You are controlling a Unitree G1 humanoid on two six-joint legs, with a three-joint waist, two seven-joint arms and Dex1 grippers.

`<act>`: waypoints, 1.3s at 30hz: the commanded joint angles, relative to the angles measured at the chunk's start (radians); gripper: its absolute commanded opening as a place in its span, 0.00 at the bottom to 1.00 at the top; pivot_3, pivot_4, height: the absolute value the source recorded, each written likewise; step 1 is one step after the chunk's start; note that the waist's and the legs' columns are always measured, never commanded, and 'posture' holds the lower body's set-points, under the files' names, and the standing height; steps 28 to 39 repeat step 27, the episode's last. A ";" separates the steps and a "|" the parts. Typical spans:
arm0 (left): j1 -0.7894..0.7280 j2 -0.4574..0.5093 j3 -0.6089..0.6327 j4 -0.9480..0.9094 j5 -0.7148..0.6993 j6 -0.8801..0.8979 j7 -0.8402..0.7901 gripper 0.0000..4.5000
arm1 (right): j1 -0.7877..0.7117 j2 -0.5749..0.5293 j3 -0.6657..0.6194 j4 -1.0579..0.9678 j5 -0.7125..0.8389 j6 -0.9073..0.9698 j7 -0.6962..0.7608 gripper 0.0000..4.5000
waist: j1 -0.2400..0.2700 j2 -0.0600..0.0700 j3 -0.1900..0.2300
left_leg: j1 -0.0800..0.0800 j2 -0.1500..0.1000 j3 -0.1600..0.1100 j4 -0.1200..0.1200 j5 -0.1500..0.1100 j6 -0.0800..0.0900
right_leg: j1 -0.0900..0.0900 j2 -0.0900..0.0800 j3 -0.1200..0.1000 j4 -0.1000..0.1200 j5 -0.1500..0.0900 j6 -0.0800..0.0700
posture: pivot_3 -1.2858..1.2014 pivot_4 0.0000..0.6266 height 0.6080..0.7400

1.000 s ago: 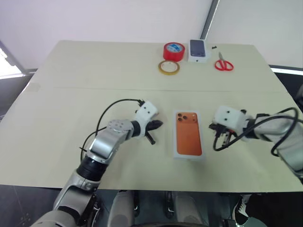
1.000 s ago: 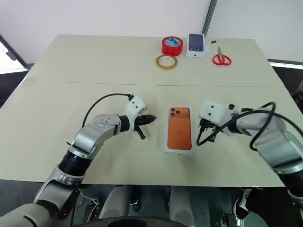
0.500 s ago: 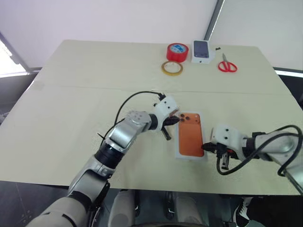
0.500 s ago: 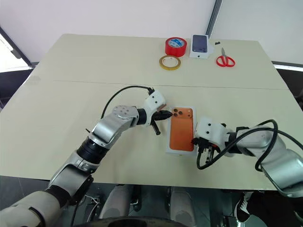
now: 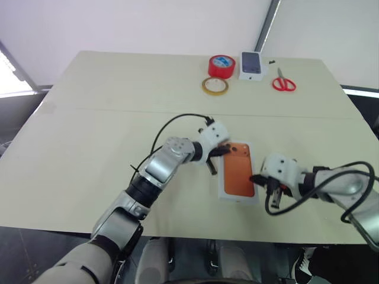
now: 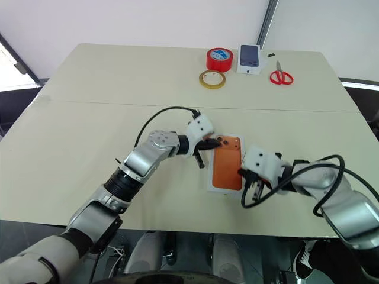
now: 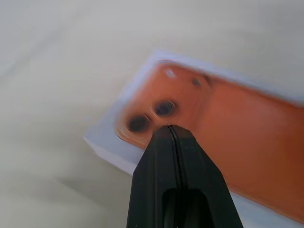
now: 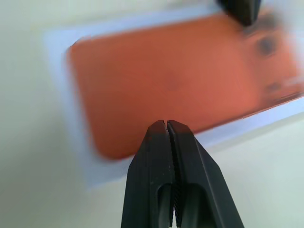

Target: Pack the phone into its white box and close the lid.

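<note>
Fingers of both grippers, left (image 5: 222, 150) and right (image 5: 256, 177), clenched empty at the closed white phone box (image 5: 224, 190).

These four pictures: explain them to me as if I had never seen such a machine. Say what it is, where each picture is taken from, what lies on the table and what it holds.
It is a humanoid robot with two arms, each ending in a two-fingered black gripper. Two pictures come from cameras in its head, looking down over a beige table. The other two come from a camera on each wrist, looking along that gripper's fingers.

Near the robot lies a closed white box with an orange phone pictured on its lid. At the far edge lie a red tape roll, a yellowish tape ring, a small white box with a phone picture and red scissors.

The left gripper is shut at the pictured phone's camera corner; the right gripper is shut at the box's right edge. Neither holds anything.
</note>
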 commanded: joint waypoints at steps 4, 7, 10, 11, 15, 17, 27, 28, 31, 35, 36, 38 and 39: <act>-0.124 0.086 0.287 -0.005 -0.089 -0.093 0.078 0.00 | -0.121 0.031 -0.072 0.167 0.007 -0.096 0.004 0.02 | -0.001 0.000 0.000 | 0.001 0.000 0.000 -0.001 0.000 0.000 | 0.000 0.001 0.000 0.000 0.000 0.001 | 0.52 0.24 1.00; -0.122 0.187 0.357 -0.019 -0.113 -0.069 0.056 0.00 | -0.156 0.038 -0.057 0.236 0.006 -0.129 0.030 0.02 | -0.003 0.000 0.000 | 0.001 0.000 0.001 -0.001 0.000 0.000 | 0.000 0.002 0.000 0.001 0.000 0.002 | 0.52 0.24 1.00; -0.069 0.290 0.395 -0.073 -0.143 -0.016 0.006 0.00 | -0.176 0.047 -0.049 0.287 0.013 -0.145 0.056 0.02 | -0.007 0.000 0.000 | 0.001 0.000 0.001 -0.001 0.000 0.000 | 0.000 0.002 0.000 0.001 0.001 0.003 | 0.52 0.24 1.00; -0.027 0.332 0.410 -0.120 -0.166 0.017 -0.023 0.00 | -0.177 0.049 -0.052 0.301 0.021 -0.151 0.069 0.02 | -0.008 0.000 0.000 | 0.001 0.000 0.001 -0.001 0.000 0.000 | 0.000 0.002 0.000 0.001 0.001 0.003 | 0.52 0.24 1.00; 0.179 0.473 0.465 -0.319 -0.257 0.131 -0.113 0.00 | -0.174 0.051 -0.062 0.344 0.027 -0.175 0.094 0.02 | -0.023 0.000 0.000 | 0.001 0.001 0.002 -0.002 0.000 0.000 | 0.000 0.001 0.000 0.001 0.001 0.003 | 0.52 0.24 1.00; 0.293 0.525 0.500 -0.404 -0.293 0.175 -0.131 0.00 | -0.176 0.054 -0.061 0.367 0.031 -0.184 0.109 0.02 | -0.025 0.000 0.000 | 0.001 0.001 0.002 -0.002 0.000 0.000 | 0.000 0.000 0.000 0.001 0.000 0.001 | 0.52 0.24 1.00; 0.660 0.560 0.675 -0.638 -0.394 0.231 -0.060 0.00 | -0.231 0.085 -0.040 0.495 0.025 -0.238 0.161 0.02 | -0.022 0.001 0.000 | 0.001 0.001 0.002 -0.002 -0.002 -0.004 | -0.001 -0.002 0.000 0.000 0.000 0.000 | 0.52 0.24 1.00; 0.660 0.560 0.675 -0.638 -0.394 0.231 -0.060 0.00 | -0.231 0.085 -0.040 0.495 0.025 -0.238 0.161 0.02 | -0.022 0.001 0.000 | 0.001 0.001 0.002 -0.002 -0.002 -0.004 | -0.001 -0.002 0.000 0.000 0.000 0.000 | 0.52 0.24 1.00; 0.660 0.560 0.675 -0.638 -0.394 0.231 -0.060 0.00 | -0.231 0.085 -0.040 0.495 0.025 -0.238 0.161 0.02 | -0.022 0.001 0.000 | 0.001 0.001 0.002 -0.002 -0.002 -0.004 | -0.001 -0.002 0.000 0.000 0.000 0.000 | 0.52 0.24 1.00; 0.660 0.560 0.675 -0.638 -0.394 0.231 -0.060 0.00 | -0.231 0.085 -0.040 0.495 0.025 -0.238 0.161 0.02 | -0.022 0.001 0.000 | 0.001 0.001 0.002 -0.002 -0.002 -0.004 | -0.001 -0.002 0.000 0.000 0.000 0.000 | 0.52 0.24 1.00; 0.660 0.560 0.675 -0.638 -0.394 0.231 -0.060 0.00 | -0.231 0.085 -0.040 0.495 0.025 -0.238 0.161 0.02 | -0.022 0.001 0.000 | 0.001 0.001 0.002 -0.002 -0.002 -0.004 | -0.001 -0.002 0.000 0.000 0.000 0.000 | 0.52 0.24 1.00; 0.660 0.560 0.675 -0.638 -0.394 0.231 -0.060 0.00 | -0.231 0.085 -0.040 0.495 0.025 -0.238 0.161 0.02 | -0.022 0.001 0.000 | 0.001 0.001 0.002 -0.002 -0.002 -0.004 | -0.001 -0.002 0.000 0.000 0.000 0.000 | 0.52 0.24 1.00; 0.660 0.560 0.675 -0.638 -0.394 0.231 -0.060 0.00 | -0.231 0.085 -0.040 0.495 0.025 -0.238 0.161 0.02 | -0.022 0.001 0.000 | 0.001 0.001 0.002 -0.002 -0.002 -0.004 | -0.001 -0.002 0.000 0.000 0.000 0.000 | 0.52 0.24 1.00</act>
